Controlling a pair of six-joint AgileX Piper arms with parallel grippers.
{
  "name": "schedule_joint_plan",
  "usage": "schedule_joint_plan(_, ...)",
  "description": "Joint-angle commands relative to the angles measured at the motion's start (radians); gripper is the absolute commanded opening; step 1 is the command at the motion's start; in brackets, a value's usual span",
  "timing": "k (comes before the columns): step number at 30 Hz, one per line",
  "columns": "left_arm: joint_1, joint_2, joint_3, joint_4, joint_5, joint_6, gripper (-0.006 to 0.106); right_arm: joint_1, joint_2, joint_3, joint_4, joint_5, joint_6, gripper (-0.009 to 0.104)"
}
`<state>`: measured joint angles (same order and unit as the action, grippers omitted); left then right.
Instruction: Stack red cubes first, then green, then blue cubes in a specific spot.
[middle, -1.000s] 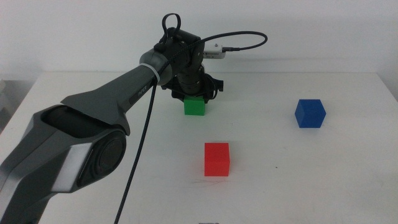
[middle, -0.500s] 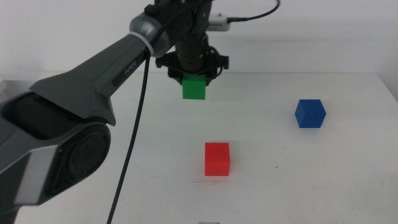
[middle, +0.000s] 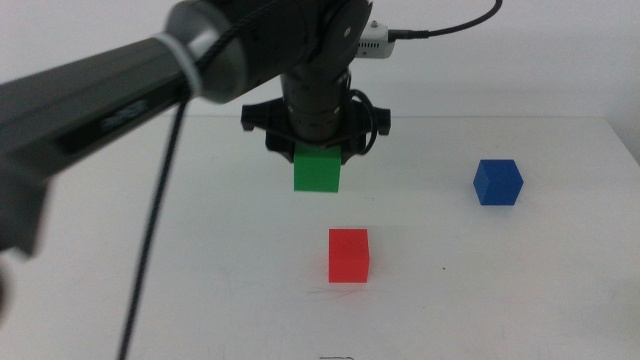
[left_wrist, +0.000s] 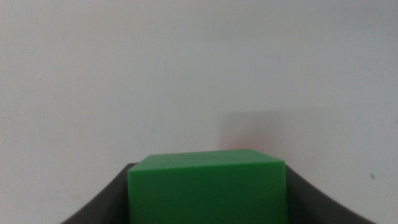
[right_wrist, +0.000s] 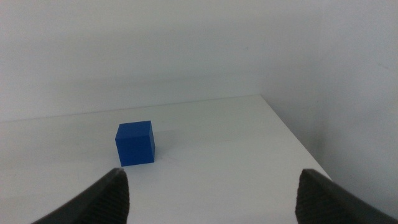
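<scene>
— Now, what could go wrong from this point?

— Most likely a misaligned placement. The green cube (middle: 317, 171) is clamped between the jaws of the left gripper (middle: 317, 152) and is carried clear of the white table (middle: 520, 280), while the red cube (middle: 349, 255) sits nearer the camera and slightly to the right. If the green cube were lowered off-centre or rotated against the red one, an overhang would be left, and the blue cube (middle: 498, 182) would later be set on a poor base. The red cube could also be nudged out of place if a jaw tip were brought down against its side.

— How securely is the green cube held?

— Only the upper part appears to be gripped in the middle view; most of the cube hangs below the jaws. In the left wrist view the green cube (left_wrist: 207, 186) fills the space between the dark jaws, so the grip is closed to the cube's width. A slip is judged possible if the carry is jerky.

— And the other arm?

— The right gripper (right_wrist: 211, 196) is seen with its jaws spread wide and nothing between them, pointed toward the blue cube (right_wrist: 135, 142), which rests alone toward the table's right side, well apart from the red cube.
</scene>
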<state>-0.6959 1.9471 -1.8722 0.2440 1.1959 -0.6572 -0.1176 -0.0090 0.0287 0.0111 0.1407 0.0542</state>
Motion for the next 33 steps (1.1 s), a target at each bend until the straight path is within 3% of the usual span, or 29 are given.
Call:
schedule_joint_plan(1, -0.017, -0.125, 0.072, 0.024, -0.099, -0.062, -0.001, -0.007, -0.008, -0.017, -0.011, -0.075, -0.008, 0.08)
schedule_joint_plan(8, -0.05, -0.164, 0.168, 0.025, -0.13, -0.187, -0.001, -0.007, -0.008, -0.017, -0.011, -0.075, -0.008, 0.08)
schedule_joint_plan(33, -0.062, -0.004, 0.167, -0.092, -0.228, -0.158, -0.001, -0.007, -0.008, -0.017, -0.011, -0.075, -0.008, 0.08)
